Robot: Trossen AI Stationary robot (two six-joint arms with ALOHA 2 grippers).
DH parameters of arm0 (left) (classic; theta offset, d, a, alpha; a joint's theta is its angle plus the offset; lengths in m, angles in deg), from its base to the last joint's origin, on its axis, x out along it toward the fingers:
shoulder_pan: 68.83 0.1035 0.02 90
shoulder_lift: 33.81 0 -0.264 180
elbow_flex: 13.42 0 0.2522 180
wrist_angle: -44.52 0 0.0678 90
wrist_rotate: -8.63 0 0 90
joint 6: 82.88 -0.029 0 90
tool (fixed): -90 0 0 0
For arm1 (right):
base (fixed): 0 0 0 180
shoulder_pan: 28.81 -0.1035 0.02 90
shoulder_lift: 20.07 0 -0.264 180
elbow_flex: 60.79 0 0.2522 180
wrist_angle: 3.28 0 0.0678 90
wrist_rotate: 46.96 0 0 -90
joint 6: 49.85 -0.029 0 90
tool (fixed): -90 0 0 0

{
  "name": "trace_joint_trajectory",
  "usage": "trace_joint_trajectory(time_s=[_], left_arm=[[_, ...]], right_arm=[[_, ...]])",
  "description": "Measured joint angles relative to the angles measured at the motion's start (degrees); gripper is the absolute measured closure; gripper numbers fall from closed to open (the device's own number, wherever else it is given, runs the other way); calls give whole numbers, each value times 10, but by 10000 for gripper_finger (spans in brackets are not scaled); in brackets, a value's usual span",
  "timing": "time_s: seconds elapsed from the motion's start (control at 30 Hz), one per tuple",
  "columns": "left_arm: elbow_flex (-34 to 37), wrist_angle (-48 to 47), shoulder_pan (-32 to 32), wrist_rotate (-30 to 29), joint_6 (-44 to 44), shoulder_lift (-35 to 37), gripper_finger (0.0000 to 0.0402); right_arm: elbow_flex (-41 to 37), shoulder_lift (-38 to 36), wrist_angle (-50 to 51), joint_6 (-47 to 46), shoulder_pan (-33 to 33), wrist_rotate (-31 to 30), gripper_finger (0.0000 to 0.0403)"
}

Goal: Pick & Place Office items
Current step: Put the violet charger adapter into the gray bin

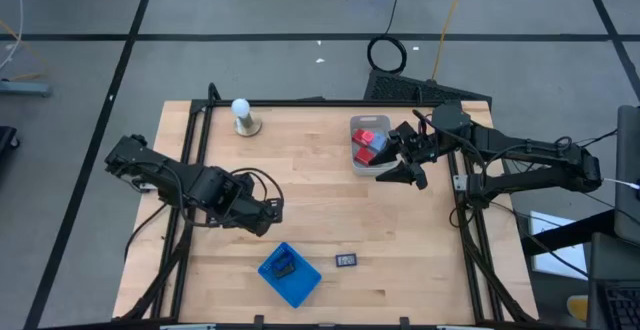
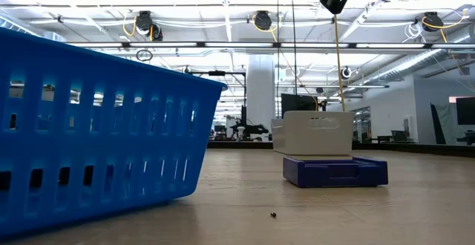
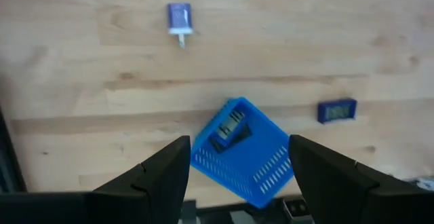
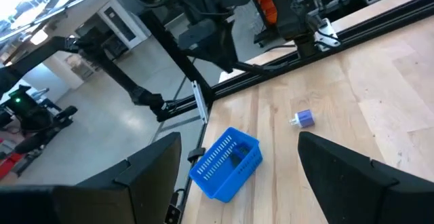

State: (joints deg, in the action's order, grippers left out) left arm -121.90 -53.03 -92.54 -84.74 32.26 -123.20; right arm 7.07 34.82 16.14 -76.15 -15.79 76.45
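- Left gripper (image 3: 237, 173) was over the left-middle of the light wooden table (image 1: 320, 210), fingers (image 3: 159, 176) spread wide apart, nothing between them, touching nothing
- Right gripper (image 1: 402, 173) hung just beside the clear plastic bin (image 1: 368, 145) at the table's far right, fingers (image 4: 146, 176) also wide apart and empty
- No readable writing or brand on any item; small dark blue flat rectangular piece (image 1: 346, 260) showed a pale face panel in the left wrist view (image 3: 337, 110), text too small to tell
- Blue slotted plastic basket (image 1: 290, 274) sat at the near edge of the table, tilted diagonal to the edge; one blue item with a pale panel and one dark item (image 1: 285, 266) lay inside it
- The dark blue flat piece lay on bare wood just beside the basket, apart from it
- Clear bin held red blocks (image 1: 364, 136) plus a light blue piece, exact count not clear
- Small purple-and-white tube-like piece (image 3: 180, 18) lay alone on the wood, well apart from the basket
- White ball on a round stand (image 1: 243, 115) stood upright near the far left edge
- Low view: the dark blue piece with a white box (image 2: 315, 132) standing behind it
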Motion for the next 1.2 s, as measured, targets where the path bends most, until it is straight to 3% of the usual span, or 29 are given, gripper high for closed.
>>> trace_joint_trajectory(time_s=[0.2,0.3,0.43,0.77,1.0,1.2], left_arm=[[0,-63,4,-14,5,0,151],[12,-57,14,-32,-11,1,151],[43,-57,36,-14,-50,0,151],[193,73,110,56,-174,0,151],[280,188,137,69,-195,0,151],[315,210,140,70,-202,0,151]], right_arm=[[0,0,1,-17,0,14,112],[0,0,0,-19,0,13,112],[0,0,0,-22,0,13,112],[0,0,-3,-35,0,12,112],[0,0,-3,-45,0,12,112],[0,0,-2,-46,0,12,112]])
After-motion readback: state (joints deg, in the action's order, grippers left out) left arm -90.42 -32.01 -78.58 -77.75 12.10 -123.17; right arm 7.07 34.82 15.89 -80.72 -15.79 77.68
